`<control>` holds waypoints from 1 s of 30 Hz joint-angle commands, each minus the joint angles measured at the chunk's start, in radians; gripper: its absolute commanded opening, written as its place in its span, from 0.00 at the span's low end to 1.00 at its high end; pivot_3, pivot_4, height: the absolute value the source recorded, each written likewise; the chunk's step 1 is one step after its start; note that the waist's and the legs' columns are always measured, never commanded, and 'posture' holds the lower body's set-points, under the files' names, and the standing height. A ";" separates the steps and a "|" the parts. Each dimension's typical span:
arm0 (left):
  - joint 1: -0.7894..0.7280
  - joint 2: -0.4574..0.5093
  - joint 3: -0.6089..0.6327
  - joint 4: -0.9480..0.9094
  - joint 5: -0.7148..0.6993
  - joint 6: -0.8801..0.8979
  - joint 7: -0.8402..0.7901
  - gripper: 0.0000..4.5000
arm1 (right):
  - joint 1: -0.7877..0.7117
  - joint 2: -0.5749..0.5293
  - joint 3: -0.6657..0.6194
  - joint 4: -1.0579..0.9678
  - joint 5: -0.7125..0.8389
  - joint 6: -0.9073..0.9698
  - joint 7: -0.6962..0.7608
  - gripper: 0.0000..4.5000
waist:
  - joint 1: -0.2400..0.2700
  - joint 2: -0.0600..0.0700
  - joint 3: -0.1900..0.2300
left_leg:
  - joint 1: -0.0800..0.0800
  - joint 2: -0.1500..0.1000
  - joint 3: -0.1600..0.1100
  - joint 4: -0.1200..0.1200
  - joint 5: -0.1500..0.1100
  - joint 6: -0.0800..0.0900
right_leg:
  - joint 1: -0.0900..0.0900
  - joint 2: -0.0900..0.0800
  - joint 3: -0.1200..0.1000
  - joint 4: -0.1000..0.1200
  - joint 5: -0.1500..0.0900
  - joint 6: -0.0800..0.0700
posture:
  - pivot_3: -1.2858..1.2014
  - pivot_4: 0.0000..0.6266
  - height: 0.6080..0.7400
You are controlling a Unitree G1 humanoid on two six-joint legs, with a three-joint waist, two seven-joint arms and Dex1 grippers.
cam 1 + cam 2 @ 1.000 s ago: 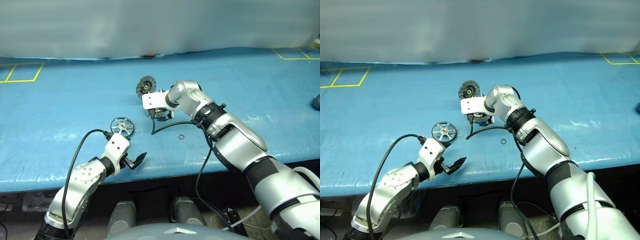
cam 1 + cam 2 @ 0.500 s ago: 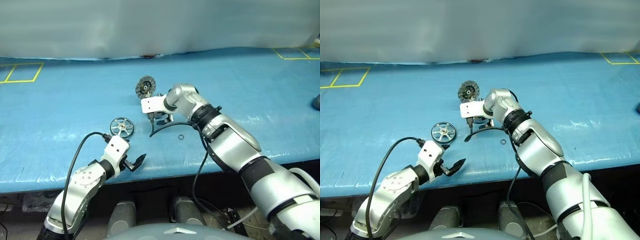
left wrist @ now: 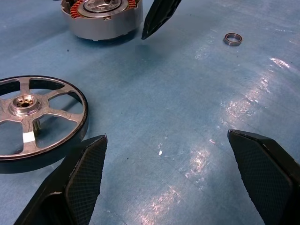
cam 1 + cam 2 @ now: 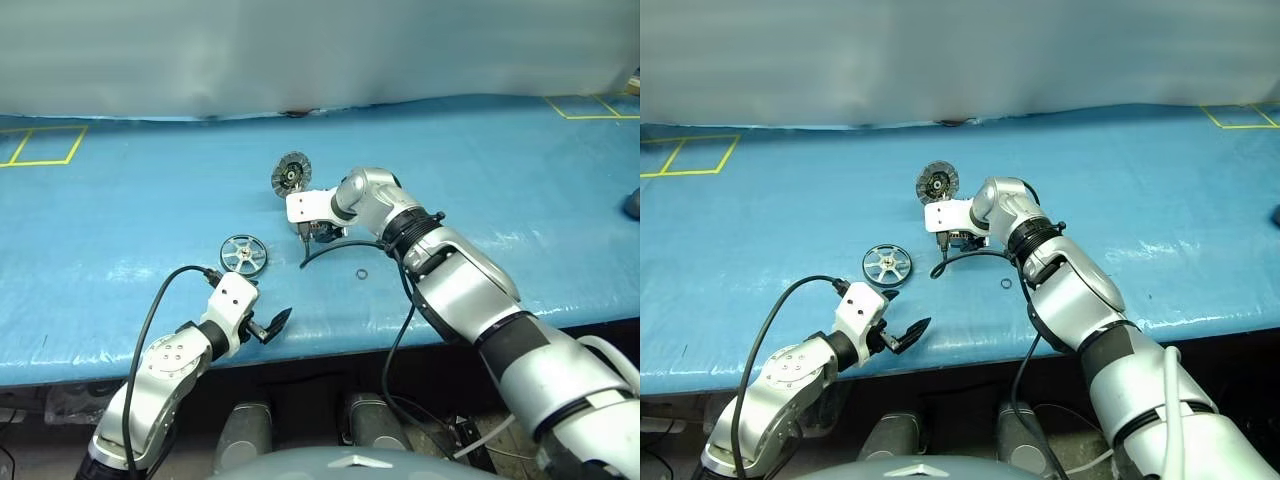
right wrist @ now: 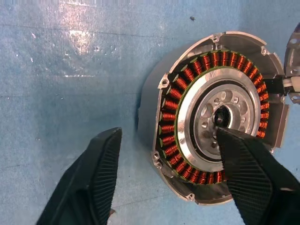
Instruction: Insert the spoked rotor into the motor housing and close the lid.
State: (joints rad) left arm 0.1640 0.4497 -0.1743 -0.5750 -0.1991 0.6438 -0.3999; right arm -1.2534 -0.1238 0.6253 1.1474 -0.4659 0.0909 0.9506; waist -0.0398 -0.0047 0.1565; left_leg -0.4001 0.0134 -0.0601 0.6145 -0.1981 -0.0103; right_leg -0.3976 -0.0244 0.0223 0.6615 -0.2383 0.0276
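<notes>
While the spoked rotor (image 4: pixel 244 253) lies loose, right claw (image 5: pixel 166 154) straddles the motor housing (image 5: pixel 213 117) wall, parted; left claw (image 3: pixel 166 168) gapes empty. Rotor needs fetching next.

Head stereo pair looks down over blue table (image 4: pixel 120 200); wrist views close (both show motor housing (image 5: pixel 215 124)).

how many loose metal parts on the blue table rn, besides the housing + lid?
2. The spoked rotor lies flat just ahead of the left gripper. A small ring sits beside the right forearm, nearer the table edge than the motor housing. Others may hide under the arm.
</notes>
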 commanded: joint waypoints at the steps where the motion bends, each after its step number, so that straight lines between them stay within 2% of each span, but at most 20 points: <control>1: 0.006 -0.012 0.008 -0.040 0.004 -0.022 0.010 1.00 | -0.032 0.017 -0.022 0.010 -0.004 -0.017 -0.006 0.50 | 0.000 0.000 0.000 | 0.000 0.000 0.000 0.000 0.000 0.000 | 0.000 0.000 0.000 0.000 0.000 0.000 | 0.52 0.24 1.00; 3: 0.012 -0.014 0.011 -0.043 0.005 -0.023 0.013 1.00 | -0.032 0.021 -0.021 0.016 -0.013 -0.027 -0.014 0.40 | -0.003 0.000 0.000 | 0.002 0.000 0.000 0.000 0.000 0.000 | 0.001 0.000 0.000 0.000 0.000 0.000 | 0.52 0.24 1.00; 17: 0.022 -0.028 0.005 -0.042 0.007 -0.033 0.030 1.00 | -0.038 0.032 -0.053 0.033 -0.016 -0.036 -0.055 0.40 | -0.006 0.000 0.000 | 0.004 0.001 0.000 0.000 0.000 0.000 | 0.002 0.000 0.000 0.001 -0.003 0.003 | 0.52 0.24 1.00; 21: 0.015 -0.029 0.000 -0.033 0.006 -0.035 0.025 1.00 | -0.033 0.023 -0.081 -0.016 0.006 -0.017 -0.021 0.40 | -0.006 0.000 0.000 | 0.004 0.001 0.000 0.000 0.000 0.000 | 0.002 0.000 0.000 0.001 -0.003 0.003 | 0.52 0.24 1.00; 25: 0.004 -0.024 0.000 -0.020 0.001 -0.036 0.012 1.00 | 0.003 -0.003 -0.112 -0.145 0.037 0.070 0.057 0.40 | -0.005 0.001 0.001 | 0.002 0.000 0.000 -0.001 0.000 0.000 | 0.001 0.000 0.000 0.001 -0.002 0.003 | 0.52 0.24 1.00; 30: -0.020 -0.026 -0.002 0.007 -0.001 -0.036 -0.003 1.00 | 0.168 -0.072 -0.093 -0.556 0.045 0.303 0.211 0.40 | 0.001 0.001 0.001 | 0.000 0.000 -0.001 -0.003 0.000 0.000 | -0.001 0.000 -0.001 0.000 0.001 0.003 | 0.52 0.24 1.00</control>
State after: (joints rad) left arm 0.1531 0.4247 -0.1769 -0.5571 -0.1989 0.6258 -0.3958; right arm -1.0910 -0.1828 0.5382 0.7416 -0.4338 0.3320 1.1137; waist -0.0384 -0.0037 0.1576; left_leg -0.4002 0.0135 -0.0616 0.6113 -0.1980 -0.0108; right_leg -0.3982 -0.0243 0.0212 0.6615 -0.2377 0.0307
